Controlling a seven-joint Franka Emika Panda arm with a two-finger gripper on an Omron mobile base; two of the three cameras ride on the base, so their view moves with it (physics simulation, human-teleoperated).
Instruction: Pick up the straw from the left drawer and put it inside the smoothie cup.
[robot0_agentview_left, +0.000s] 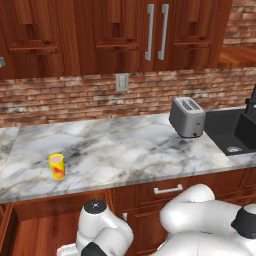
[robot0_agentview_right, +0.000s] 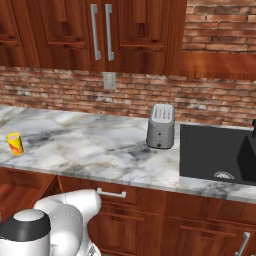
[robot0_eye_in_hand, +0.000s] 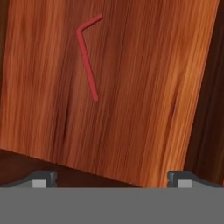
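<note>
In the hand view the thin red straw (robot0_eye_in_hand: 87, 65) lies flat on the plain wood floor of the left drawer (robot0_eye_in_hand: 140, 87), its bent end toward the top of the picture. My gripper (robot0_eye_in_hand: 111, 179) hangs above the drawer with its two fingertips (robot0_eye_in_hand: 43, 179) spread wide apart and nothing between them; the straw lies well beyond the tips, left of their midline. The small yellow smoothie cup (robot0_agentview_left: 56, 166) with its red mark stands upright near the front left of the marble counter (robot0_agentview_left: 125, 145), also visible as the cup (robot0_agentview_right: 15, 144) in the right base view. The pulled-out drawer (robot0_agentview_right: 20, 200) shows below the counter.
A silver toaster (robot0_agentview_left: 187, 117) stands at the right of the counter beside a black sink (robot0_agentview_left: 235, 130). A narrower drawer with a silver bar handle (robot0_agentview_left: 168, 189) sits under the counter front. Brick wall and wooden cabinets rise behind.
</note>
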